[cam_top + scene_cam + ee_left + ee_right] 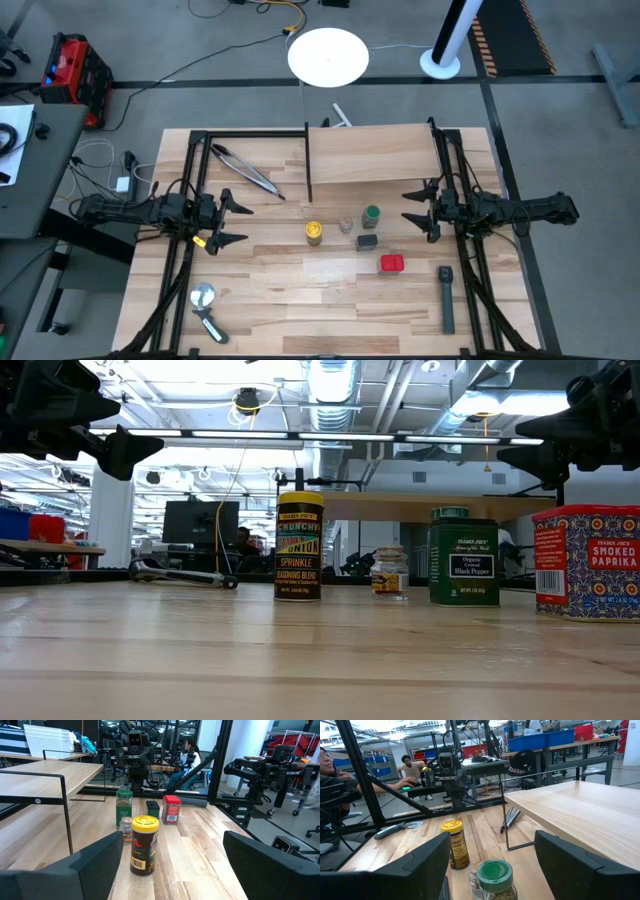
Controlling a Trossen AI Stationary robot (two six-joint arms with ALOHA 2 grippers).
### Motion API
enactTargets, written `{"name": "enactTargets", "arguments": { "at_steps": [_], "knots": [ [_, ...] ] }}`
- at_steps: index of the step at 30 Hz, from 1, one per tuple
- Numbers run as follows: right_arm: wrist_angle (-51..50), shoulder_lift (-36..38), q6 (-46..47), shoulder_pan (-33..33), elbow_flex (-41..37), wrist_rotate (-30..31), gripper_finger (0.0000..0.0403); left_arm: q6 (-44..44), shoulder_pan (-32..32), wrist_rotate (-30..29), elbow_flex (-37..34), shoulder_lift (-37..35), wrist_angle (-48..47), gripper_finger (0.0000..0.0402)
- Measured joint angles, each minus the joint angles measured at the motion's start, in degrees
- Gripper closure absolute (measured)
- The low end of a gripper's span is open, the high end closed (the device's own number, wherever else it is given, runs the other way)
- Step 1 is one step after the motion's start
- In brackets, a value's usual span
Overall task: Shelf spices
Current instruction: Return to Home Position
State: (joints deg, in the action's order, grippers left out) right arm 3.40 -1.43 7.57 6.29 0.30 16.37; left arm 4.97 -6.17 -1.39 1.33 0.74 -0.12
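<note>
Five spices stand upright on the surface point(280, 300) just off the front edge of the shelf point(390, 150). From table height the red square tin point(590, 560) is cut off at the frame edge, and only a cap, apparently that of the green-lidded jar point(371, 215), shows above the dark grey square tin point(463, 563). The right wrist view leaves the small clear-tan jar point(346, 224) mostly hidden behind that jar. The yellow round jar point(314, 232) stands nearest the shelf's left end. The left claw point(247, 223) hangs past that end, spread wide and empty; the right claw point(407, 208), equally wide and empty, hangs before the shelf's right front corner. The spices lie between them, touching neither.
</note>
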Motion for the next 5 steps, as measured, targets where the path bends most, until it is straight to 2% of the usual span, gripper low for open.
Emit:
{"name": "enactTargets", "arguments": {
  "at_steps": [5],
  "knots": [
    [0.0,0.0,0.0,0.0,0.0,0.0,0.0111,0.0,0.0,0.0,0.0,0.0,0.0,0.0066]
  ]
}}
